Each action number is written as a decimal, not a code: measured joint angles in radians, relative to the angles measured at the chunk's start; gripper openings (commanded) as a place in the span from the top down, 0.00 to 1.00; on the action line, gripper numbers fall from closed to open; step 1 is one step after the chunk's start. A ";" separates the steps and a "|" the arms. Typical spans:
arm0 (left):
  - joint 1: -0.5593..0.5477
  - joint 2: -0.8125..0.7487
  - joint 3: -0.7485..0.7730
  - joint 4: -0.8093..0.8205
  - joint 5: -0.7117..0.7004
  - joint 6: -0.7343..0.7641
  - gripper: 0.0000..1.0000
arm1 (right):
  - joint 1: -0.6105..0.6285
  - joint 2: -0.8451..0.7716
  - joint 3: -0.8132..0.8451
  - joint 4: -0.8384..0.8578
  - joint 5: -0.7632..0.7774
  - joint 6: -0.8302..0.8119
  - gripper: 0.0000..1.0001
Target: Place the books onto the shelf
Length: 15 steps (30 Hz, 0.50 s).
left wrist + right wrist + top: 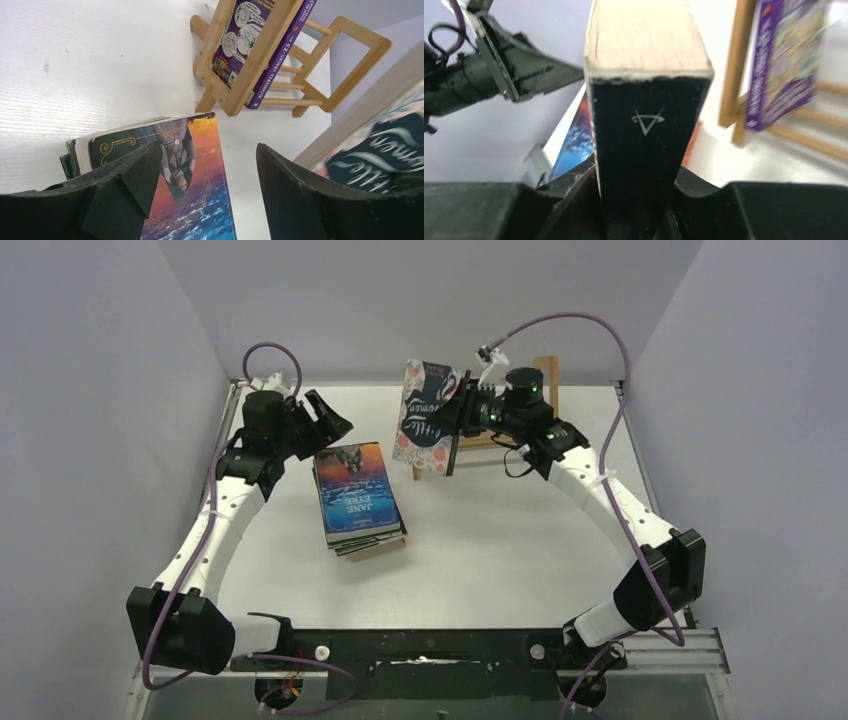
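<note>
Held book [425,420]: stiff, thick paperback, probably light; pinch across spine.
Right claw [636,202]: clenched on it.
Left claw [207,155]: released.

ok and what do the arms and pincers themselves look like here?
Both arms are white tubular links, left and right, with bulky black joint housings. A purple cable loops off each wrist, left and right. Green lights glow on the right wrist. The left pincer and right pincer are matte black with broad wedge-shaped fingers.
</note>
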 measured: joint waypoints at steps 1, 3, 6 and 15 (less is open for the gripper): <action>0.000 0.001 0.000 -0.002 0.003 0.000 0.29 | -0.005 0.000 0.050 -0.043 0.034 -0.040 0.98; 0.000 0.002 0.000 -0.002 0.008 0.001 0.28 | -0.018 0.001 0.141 -0.117 0.105 -0.112 0.99; 0.002 0.004 0.000 -0.002 0.013 0.002 0.28 | -0.026 0.003 0.251 -0.194 0.225 -0.201 1.00; 0.013 0.008 0.000 -0.001 0.020 0.011 0.28 | -0.031 0.141 0.448 -0.298 0.573 -0.386 1.00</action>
